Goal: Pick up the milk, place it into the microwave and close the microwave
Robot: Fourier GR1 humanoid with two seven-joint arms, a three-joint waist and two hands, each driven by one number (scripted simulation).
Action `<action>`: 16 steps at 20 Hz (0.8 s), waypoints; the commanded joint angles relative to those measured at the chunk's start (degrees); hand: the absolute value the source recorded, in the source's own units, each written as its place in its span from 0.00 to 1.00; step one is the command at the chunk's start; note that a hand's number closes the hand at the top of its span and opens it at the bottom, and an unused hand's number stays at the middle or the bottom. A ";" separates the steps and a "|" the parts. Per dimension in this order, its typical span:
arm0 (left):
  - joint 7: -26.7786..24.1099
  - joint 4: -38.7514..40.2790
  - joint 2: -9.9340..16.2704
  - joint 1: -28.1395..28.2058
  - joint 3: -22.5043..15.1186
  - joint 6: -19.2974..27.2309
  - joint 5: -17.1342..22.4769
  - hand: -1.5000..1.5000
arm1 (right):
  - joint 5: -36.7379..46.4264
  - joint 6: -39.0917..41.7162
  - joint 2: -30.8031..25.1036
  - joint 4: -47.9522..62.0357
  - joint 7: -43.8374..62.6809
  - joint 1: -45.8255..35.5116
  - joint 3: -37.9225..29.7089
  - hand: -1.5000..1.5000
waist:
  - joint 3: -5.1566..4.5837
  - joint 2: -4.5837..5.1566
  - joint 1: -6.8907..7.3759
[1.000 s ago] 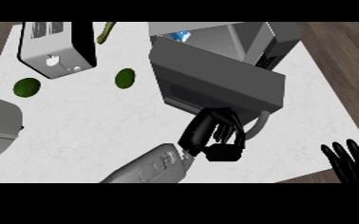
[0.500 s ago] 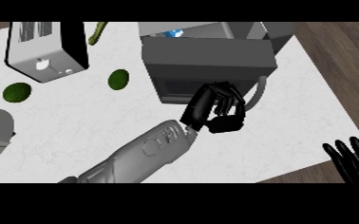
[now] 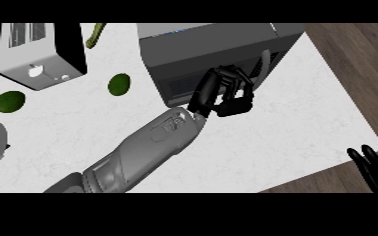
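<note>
The left robot hand (image 3: 225,96), fingers curled and holding nothing, presses against the door of the microwave (image 3: 214,55); the milk cannot be seen. The right robot hand (image 3: 365,161) rests open at the lower right edge. A toaster (image 3: 40,52) and two green limes (image 3: 119,84) sit on the white surface (image 3: 295,125).

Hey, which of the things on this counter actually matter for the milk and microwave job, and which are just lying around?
Part of the job:
- microwave
- left hand, fingers curled against the microwave's front
- milk: not visible now

Just lying about:
- toaster
- two green round things
- right hand, resting at the right edge
</note>
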 commanded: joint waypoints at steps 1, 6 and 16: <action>-2.26 2.76 0.01 -2.35 1.92 -0.72 3.30 1.00 | -1.26 -0.34 -0.83 -0.79 1.03 -0.30 -0.93 0.00 | 0.01 0.32 -1.19; -2.17 4.34 0.02 -1.75 3.50 -0.80 7.50 1.00 | -3.50 -0.04 -0.55 -0.80 1.16 -0.41 -0.77 0.00 | 0.14 0.75 -1.93; -7.99 5.74 0.01 -2.26 3.55 1.79 9.74 1.00 | -4.76 1.53 -2.56 -3.86 2.52 -2.28 0.12 0.00 | 0.04 1.07 -1.46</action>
